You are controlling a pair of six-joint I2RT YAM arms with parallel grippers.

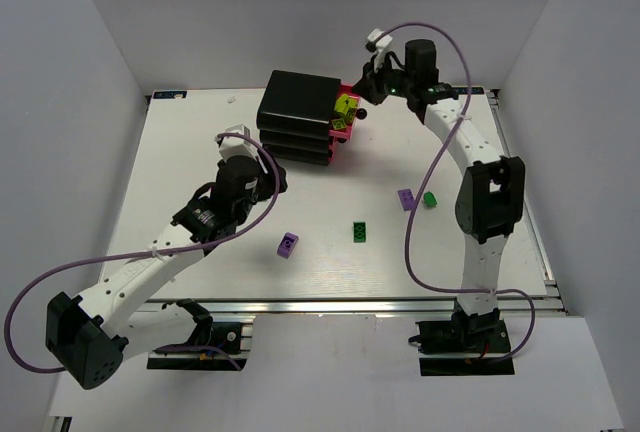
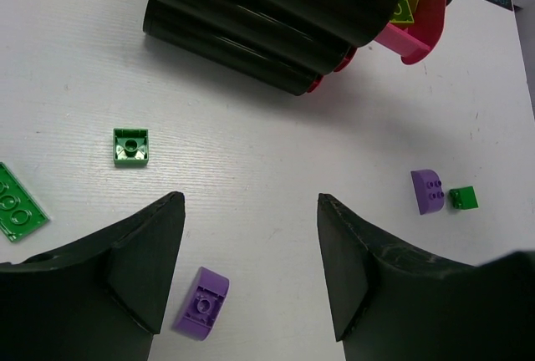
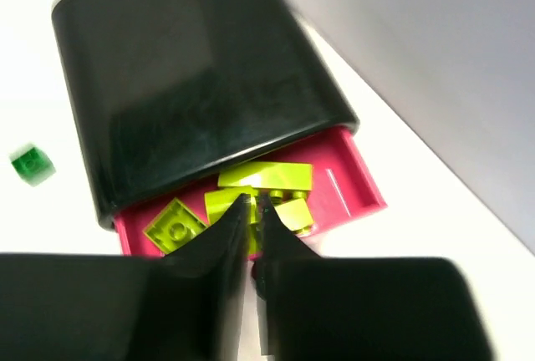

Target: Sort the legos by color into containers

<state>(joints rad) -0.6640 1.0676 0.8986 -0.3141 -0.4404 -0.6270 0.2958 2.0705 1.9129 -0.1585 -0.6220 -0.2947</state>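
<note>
Right wrist view: top drawer point(image 3: 355, 179) of the black cabinet point(image 3: 192, 85) is seen pulled out, lime-yellow legos point(image 3: 266, 179) lying inside.

Directly above them the right end effector point(image 3: 253, 211) is shown with its fingers pressed together, nothing visibly between them. In the left wrist view are the left end effector point(image 2: 251, 211), spread wide above the bench point(image 2: 267, 152), and loose bricks seen: a purple lego point(image 2: 201, 302) between its fingers, a green lego point(image 2: 131, 145), a green plate point(image 2: 17, 206), another purple point(image 2: 428, 190) beside a small green point(image 2: 462, 198).

White table point(image 1: 200, 152); cabinet point(image 1: 297, 112), loose legos point(image 1: 360, 232) on it
</note>
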